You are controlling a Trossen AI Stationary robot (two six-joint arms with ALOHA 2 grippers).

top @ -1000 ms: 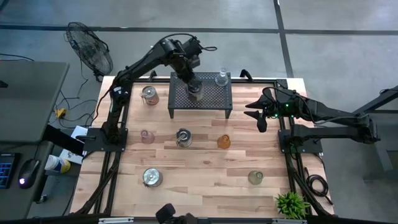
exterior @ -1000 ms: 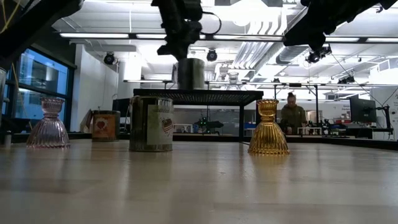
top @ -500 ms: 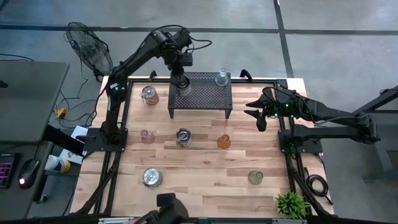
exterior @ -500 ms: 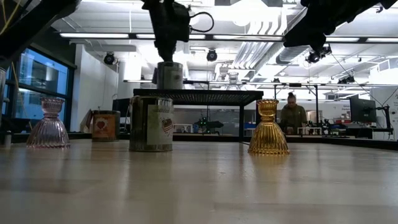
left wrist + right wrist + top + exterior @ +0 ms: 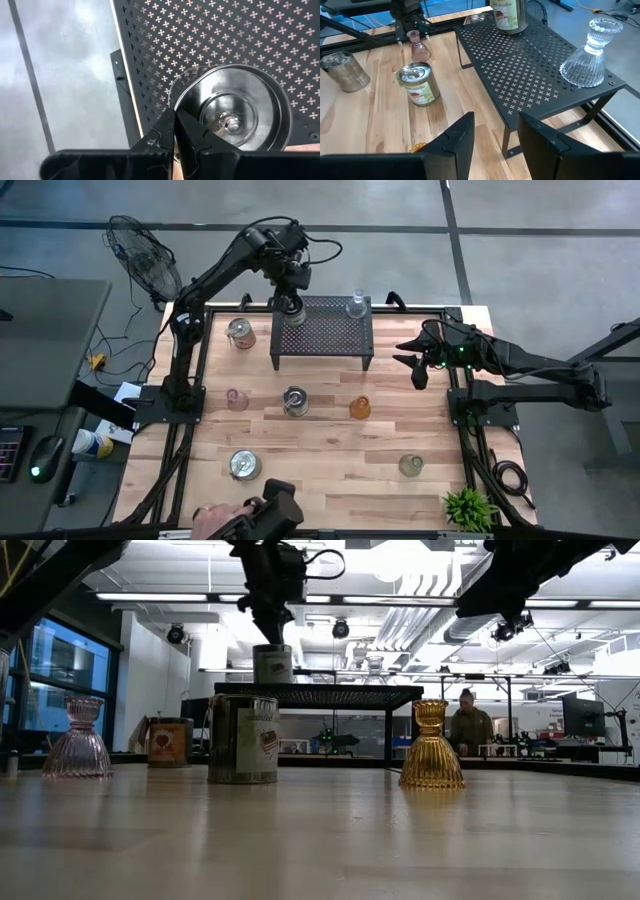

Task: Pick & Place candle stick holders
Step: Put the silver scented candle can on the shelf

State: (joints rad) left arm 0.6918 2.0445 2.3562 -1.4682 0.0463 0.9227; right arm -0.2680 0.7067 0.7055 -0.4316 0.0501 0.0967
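Observation:
My left gripper [image 5: 291, 305] is shut on a silvery can-like holder [image 5: 272, 664] at the far left corner of the black perforated stand [image 5: 335, 335]. The holder's base is at the stand's top; I cannot tell whether it rests there. A clear glass holder [image 5: 356, 306] stands on the stand's far edge. On the table stand silvery holders [image 5: 240, 333] [image 5: 295, 401] [image 5: 244, 465], a pink one [image 5: 236, 399], an amber one [image 5: 360, 407] and a greenish one [image 5: 410, 465]. My right gripper [image 5: 415, 365] is open and empty, right of the stand. My left gripper holds the silvery holder by its top rim [image 5: 176, 102], on the side toward the stand's left edge. One finger is inside the cup and one outside. The fingers [image 5: 192, 135] come from above, pointing down. The holder stays upright.
A small green plant [image 5: 468, 508] stands at the table's near right corner. A fan [image 5: 140, 255] stands beyond the far left corner. A person's hand [image 5: 210, 520] and a dark object [image 5: 272, 512] show at the near edge. Bare wood lies between the holders.
My left gripper has moved the silvery holder from the middle of the stand toward the stand's far left corner, keeping it upright and at the level of the stand's top. A hand has come in at the near edge.

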